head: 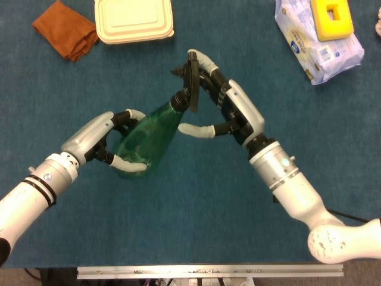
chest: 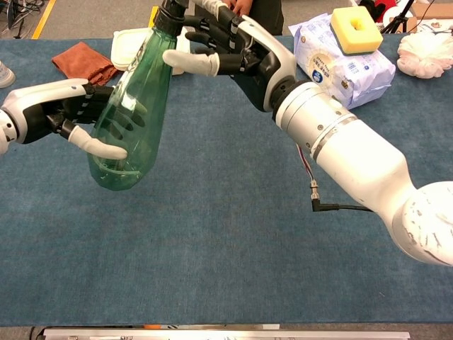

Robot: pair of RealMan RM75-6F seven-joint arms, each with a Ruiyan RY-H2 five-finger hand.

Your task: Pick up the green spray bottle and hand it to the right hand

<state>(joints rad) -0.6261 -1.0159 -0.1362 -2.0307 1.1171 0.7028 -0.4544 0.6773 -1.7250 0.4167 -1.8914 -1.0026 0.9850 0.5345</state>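
From the head view, the left hand point(head: 113, 140) grips the green spray bottle point(head: 146, 134) by its base, lifted over the table's middle, while the right hand point(head: 220, 110), fingers spread, reaches its neck. From the chest view, that hand has not closed, so pickup looks done and transfer remains.

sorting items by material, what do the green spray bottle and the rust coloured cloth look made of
Green spray bottle: likely clear tinted plastic, glossy; the fingers behind show through it. Its spray head looks like matte black plastic.
Rust coloured cloth: soft fabric, matte, rumpled; the exact fibre can't be told.
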